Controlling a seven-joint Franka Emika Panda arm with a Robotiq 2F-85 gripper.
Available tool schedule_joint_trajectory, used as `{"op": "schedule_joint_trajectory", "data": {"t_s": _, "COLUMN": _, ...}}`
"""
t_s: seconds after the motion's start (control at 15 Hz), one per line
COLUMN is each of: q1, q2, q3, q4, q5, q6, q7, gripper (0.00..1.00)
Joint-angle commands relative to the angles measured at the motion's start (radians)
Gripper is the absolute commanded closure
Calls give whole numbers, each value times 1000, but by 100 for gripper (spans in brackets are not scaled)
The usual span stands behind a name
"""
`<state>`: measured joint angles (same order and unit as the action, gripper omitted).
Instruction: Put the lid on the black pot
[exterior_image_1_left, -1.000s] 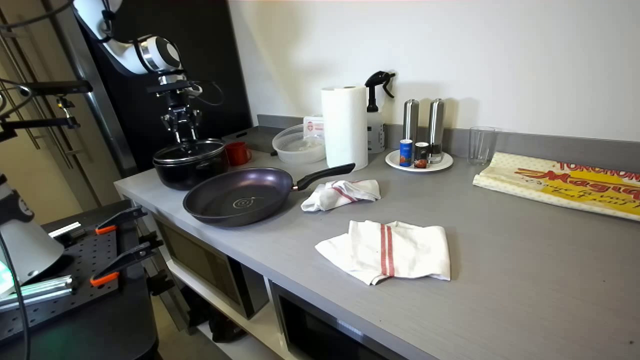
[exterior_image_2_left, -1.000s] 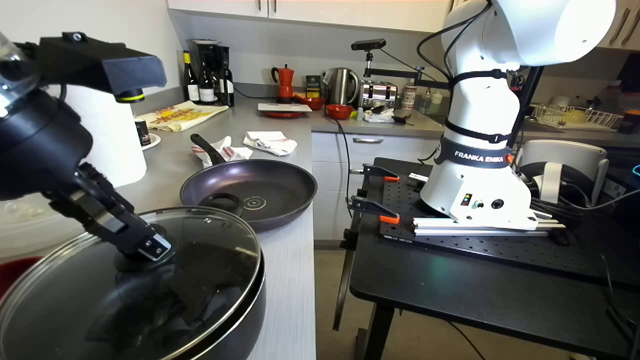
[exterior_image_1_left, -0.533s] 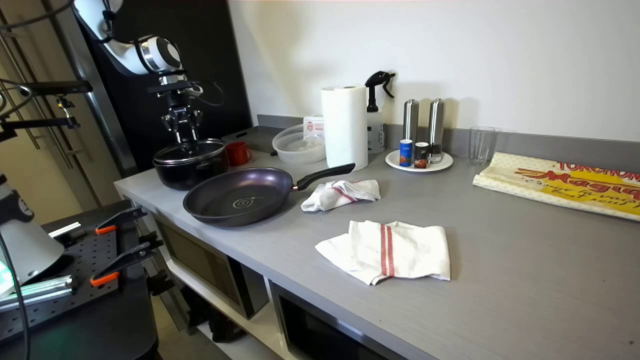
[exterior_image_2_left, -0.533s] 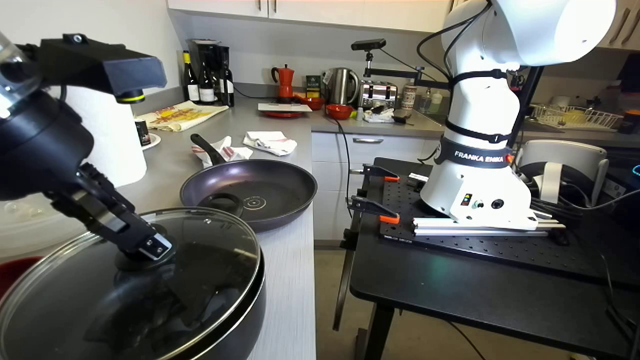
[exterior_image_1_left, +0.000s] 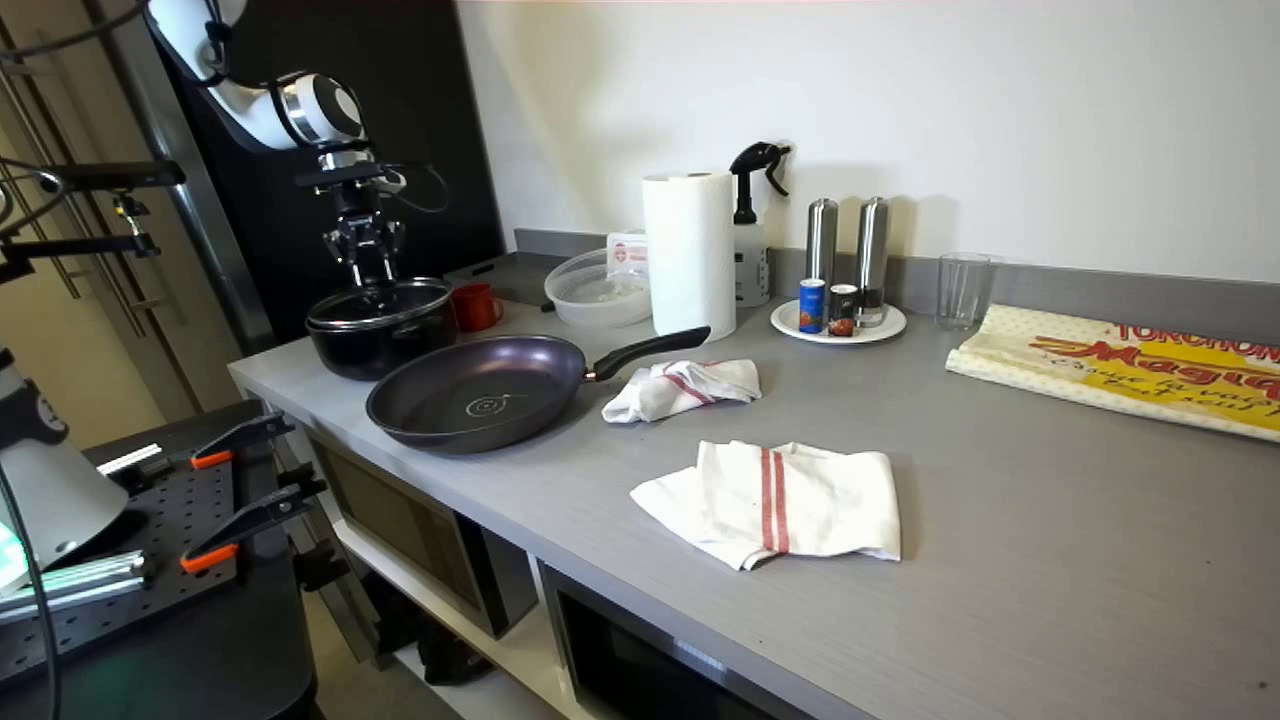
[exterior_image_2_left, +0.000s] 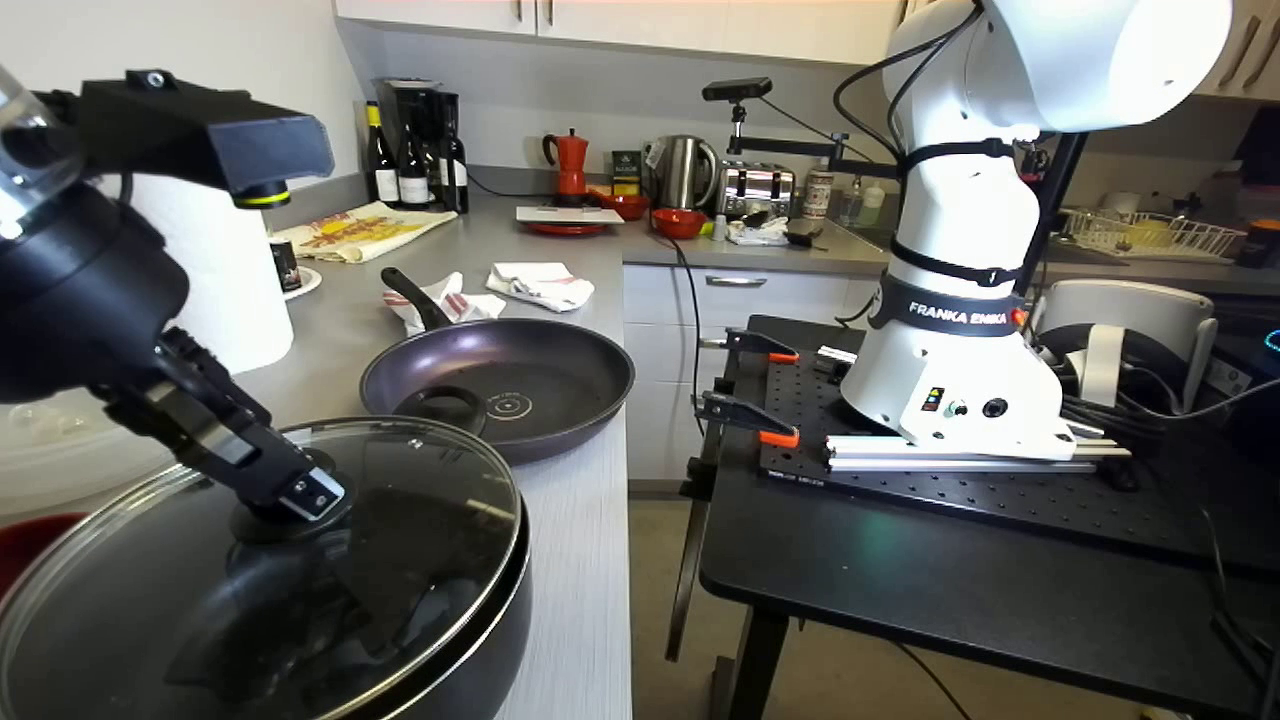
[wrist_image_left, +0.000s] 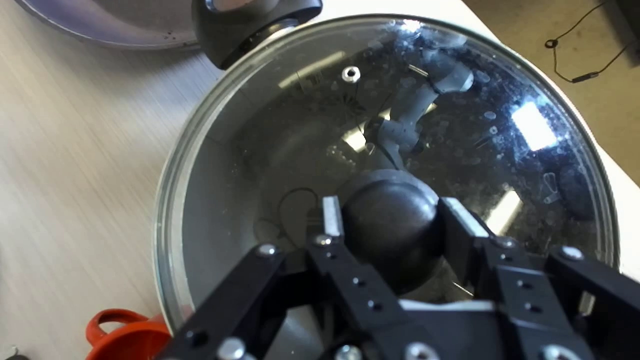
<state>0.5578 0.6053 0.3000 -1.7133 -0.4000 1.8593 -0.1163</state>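
The Robotiq gripper (wrist_image_left: 398, 216) points down at the end of the grey worktop (exterior_image_1_left: 1000, 560), its two fingers (wrist_image_left: 332, 217) clenched, as far as I can see in the wrist view, on opposite sides of the round black knob (wrist_image_left: 392, 227). The knob is the natural hold: a central grip should bear the glass lid (exterior_image_2_left: 300, 600) level and leave its whole rim free to meet the low black pot (exterior_image_1_left: 365, 352). The lid lies over the pot's mouth; in an exterior view a dark band shows between the lid's edge and the pot's rim, so I cannot tell whether it is seated or held just above. Note the loop handle (wrist_image_left: 225, 36), just outside the lid's edge and so unlikely to foul it. The frying pan (exterior_image_1_left: 480, 395), just beside the pot, has its long handle (exterior_image_1_left: 650, 350) turned away, presumably sparing the gripper an obstacle. The task appears nearly complete: what remains, in my judgement, is to settle the lid evenly, then loosen the fingers and rise straight, lest the knob drag the lid aside
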Motion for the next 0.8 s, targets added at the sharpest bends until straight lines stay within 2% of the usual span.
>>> {"op": "schedule_joint_trajectory", "data": {"t_s": 0.0, "q1": 4, "q2": 9, "q3": 1, "q4": 27, "q5": -7, "q6": -26, "q7": -27, "gripper": 75}}
{"op": "schedule_joint_trajectory", "data": {"t_s": 0.33, "q1": 7, "q2": 12, "q3": -1, "q4": 27, "q5": -12, "q6": -28, "q7": -27, "gripper": 75}}
{"op": "schedule_joint_trajectory", "data": {"t_s": 0.4, "q1": 8, "q2": 12, "q3": -1, "q4": 27, "q5": -13, "q6": -30, "q7": -26, "gripper": 38}}
{"op": "schedule_joint_trajectory", "data": {"t_s": 0.47, "q1": 8, "q2": 12, "q3": -2, "q4": 27, "q5": -15, "q6": -30, "q7": -25, "gripper": 24}}
{"op": "schedule_joint_trajectory", "data": {"t_s": 0.67, "q1": 9, "q2": 13, "q3": -2, "q4": 27, "q5": -15, "q6": -30, "q7": -26, "gripper": 3}}
{"op": "schedule_joint_trajectory", "data": {"t_s": 0.73, "q1": 9, "q2": 12, "q3": -2, "q4": 26, "q5": -16, "q6": -30, "q7": -27, "gripper": 0}}
